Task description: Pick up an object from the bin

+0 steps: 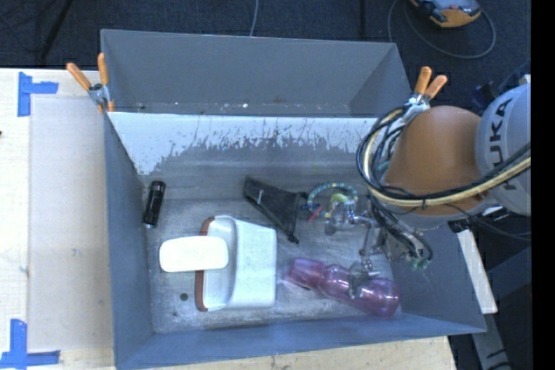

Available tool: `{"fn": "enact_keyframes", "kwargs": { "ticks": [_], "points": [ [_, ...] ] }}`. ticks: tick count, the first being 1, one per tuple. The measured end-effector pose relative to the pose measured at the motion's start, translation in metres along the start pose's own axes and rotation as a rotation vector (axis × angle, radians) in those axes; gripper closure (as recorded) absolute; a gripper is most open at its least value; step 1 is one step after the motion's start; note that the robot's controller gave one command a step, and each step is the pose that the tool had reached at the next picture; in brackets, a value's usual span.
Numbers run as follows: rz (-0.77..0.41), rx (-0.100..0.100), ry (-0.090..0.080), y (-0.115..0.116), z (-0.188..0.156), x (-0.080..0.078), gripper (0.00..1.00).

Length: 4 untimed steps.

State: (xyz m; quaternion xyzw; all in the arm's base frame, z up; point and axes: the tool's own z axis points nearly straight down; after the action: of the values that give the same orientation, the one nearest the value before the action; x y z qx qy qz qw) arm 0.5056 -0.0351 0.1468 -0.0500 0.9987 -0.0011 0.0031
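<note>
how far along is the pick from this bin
Done: the pincer is down inside the bin, at its right side, right at the purple see-through thing lying by the near wall. In hand: the grasp on that thing; whether it is gripped cannot be told. Left: the lift, since the purple thing lies on the floor, as do the black wedge and the white block further left.

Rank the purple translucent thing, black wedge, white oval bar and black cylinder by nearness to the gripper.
1. Purple translucent thing, at the gripper, front right.
2. Black wedge, centre.
3. White oval bar, front left.
4. Black cylinder, far left.
</note>
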Motion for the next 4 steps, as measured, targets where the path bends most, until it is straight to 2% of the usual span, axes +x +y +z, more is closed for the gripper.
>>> {"fn": "enact_keyframes", "kwargs": {
  "ticks": [1,2,3,4],
  "points": [
    [-0.29,-0.007,0.008,-0.003,0.027,0.01,0.0],
    [-0.212,-0.001,0.007,0.025,0.052,0.019,0.0],
    [-0.388,-0.007,0.001,0.02,0.074,0.015,1.0],
    [-0.389,-0.007,0.001,0.02,0.074,0.015,1.0]
  ]
}}
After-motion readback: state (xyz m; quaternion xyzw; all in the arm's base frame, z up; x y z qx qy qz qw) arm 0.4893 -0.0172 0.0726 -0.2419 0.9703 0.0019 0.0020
